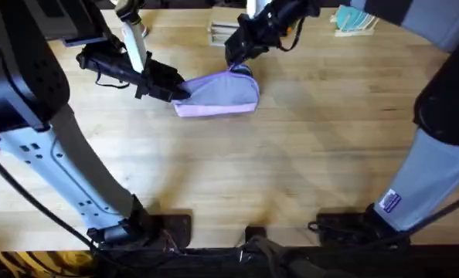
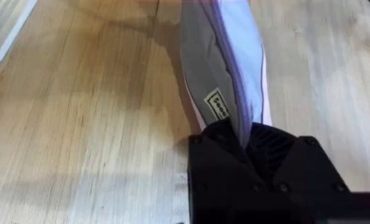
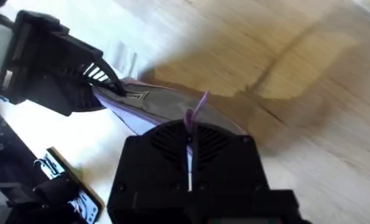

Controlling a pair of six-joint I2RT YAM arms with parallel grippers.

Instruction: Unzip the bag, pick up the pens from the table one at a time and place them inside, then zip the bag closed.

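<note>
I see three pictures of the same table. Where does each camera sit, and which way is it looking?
Overhead: fixed above the arms' bases, looking down and forward over the table; both arms reach to the bag.
Left wrist: rides on the left arm, looking along its left gripper, which pinches one end of the bag.
Right wrist: rides on the right arm, looking past its right gripper, closed on the purple zipper pull.
Shared: the right wrist view also shows the left gripper clamping the bag.
</note>
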